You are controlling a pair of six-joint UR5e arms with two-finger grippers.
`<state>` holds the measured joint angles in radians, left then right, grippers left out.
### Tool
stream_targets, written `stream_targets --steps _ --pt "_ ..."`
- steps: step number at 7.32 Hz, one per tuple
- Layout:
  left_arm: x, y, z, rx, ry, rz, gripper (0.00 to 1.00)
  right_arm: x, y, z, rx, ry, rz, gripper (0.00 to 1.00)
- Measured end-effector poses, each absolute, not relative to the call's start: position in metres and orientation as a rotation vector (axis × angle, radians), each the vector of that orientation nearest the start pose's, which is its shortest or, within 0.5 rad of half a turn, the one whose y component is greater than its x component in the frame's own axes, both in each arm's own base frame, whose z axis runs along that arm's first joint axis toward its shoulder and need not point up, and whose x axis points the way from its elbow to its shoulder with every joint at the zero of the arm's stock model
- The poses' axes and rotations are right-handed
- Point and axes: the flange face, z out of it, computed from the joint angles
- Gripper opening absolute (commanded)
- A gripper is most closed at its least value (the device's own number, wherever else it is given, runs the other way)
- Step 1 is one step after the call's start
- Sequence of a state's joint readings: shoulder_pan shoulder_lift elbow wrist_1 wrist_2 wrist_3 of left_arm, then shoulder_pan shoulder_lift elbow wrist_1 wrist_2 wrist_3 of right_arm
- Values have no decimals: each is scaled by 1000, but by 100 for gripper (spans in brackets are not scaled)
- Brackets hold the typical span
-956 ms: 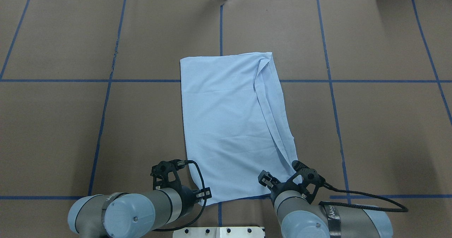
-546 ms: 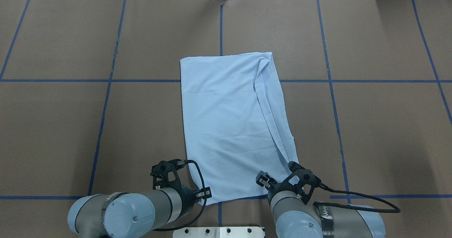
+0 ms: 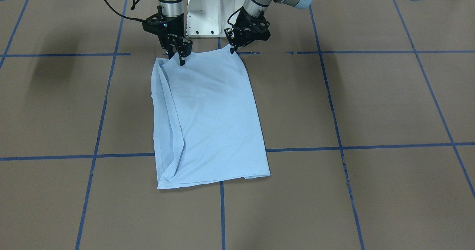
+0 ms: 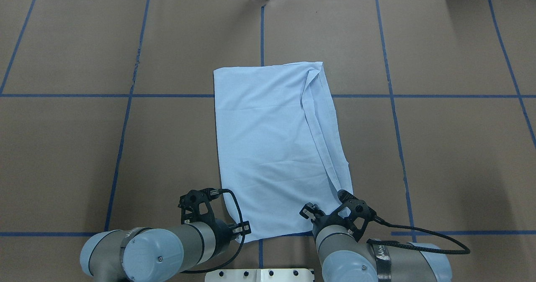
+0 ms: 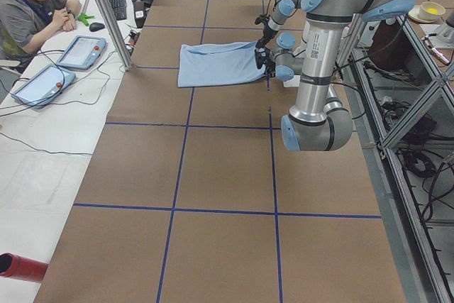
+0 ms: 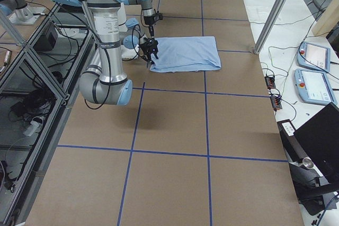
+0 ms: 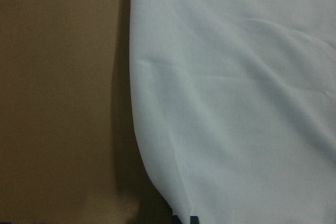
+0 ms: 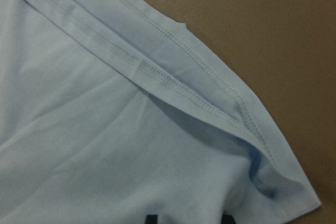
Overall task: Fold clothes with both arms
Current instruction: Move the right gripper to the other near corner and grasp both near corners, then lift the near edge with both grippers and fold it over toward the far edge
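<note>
The light blue T-shirt (image 4: 272, 148), already folded into a long panel, lies flat at the middle of the brown table (image 4: 439, 156), one short end close to the robot. The left gripper (image 3: 232, 49) has its fingers drawn narrow on one near corner, apparently pinching it. The right gripper (image 3: 178, 54) stands with fingers spread over the other corner, where the stitched hem layers (image 8: 173, 72) stack up. A clean fold likely calls for the right fingers to take every layer before closing, then for both arms to lift level and carry the near edge onto the far one. Bare table lies ahead and to both sides; only the white pedestal base (image 3: 211, 16) stands close behind the grippers.
</note>
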<state>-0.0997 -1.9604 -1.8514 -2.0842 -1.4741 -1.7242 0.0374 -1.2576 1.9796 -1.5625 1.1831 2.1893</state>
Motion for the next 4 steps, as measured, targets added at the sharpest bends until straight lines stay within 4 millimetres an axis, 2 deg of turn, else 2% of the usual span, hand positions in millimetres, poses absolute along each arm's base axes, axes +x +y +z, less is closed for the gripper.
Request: stream_targets --steps 3,4 --pt "579 -202 255 55 1195 -278 0 -554 -196 300 149 -835 771 0" --pt "569 -204 245 60 1215 -271 0 -548 -198 292 145 -854 778 0"
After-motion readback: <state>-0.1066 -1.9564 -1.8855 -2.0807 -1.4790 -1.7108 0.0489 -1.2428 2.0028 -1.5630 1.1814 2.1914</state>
